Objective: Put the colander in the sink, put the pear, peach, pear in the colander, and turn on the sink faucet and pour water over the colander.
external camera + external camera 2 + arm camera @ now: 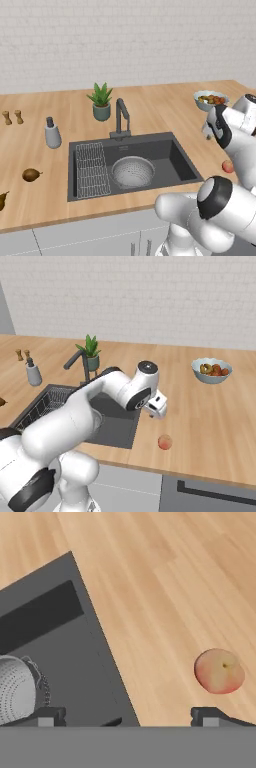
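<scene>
The silvery perforated colander (132,171) sits in the dark-grey sink (177,162), right of a wire rack (91,170). The red-pink peach (228,166) lies on the counter right of the sink, also seen from the right base as the peach (165,442). Two brown pears lie far left of the sink, one pear (31,174) and another pear (2,200) at the edge. The faucet (121,117) stands behind the basin; no water runs. My gripper (159,411) hovers open above the counter by the sink's right rim. In the hand view the gripper (127,717) is empty, with the peach (219,671) just ahead of its right fingertip (210,716).
A pale-blue bowl of fruit (210,100) stands at the back right. A potted plant (101,101), a grey dispenser bottle (52,133) and two small shakers (12,117) stand behind and left of the sink. The counter's front edge runs close below the peach.
</scene>
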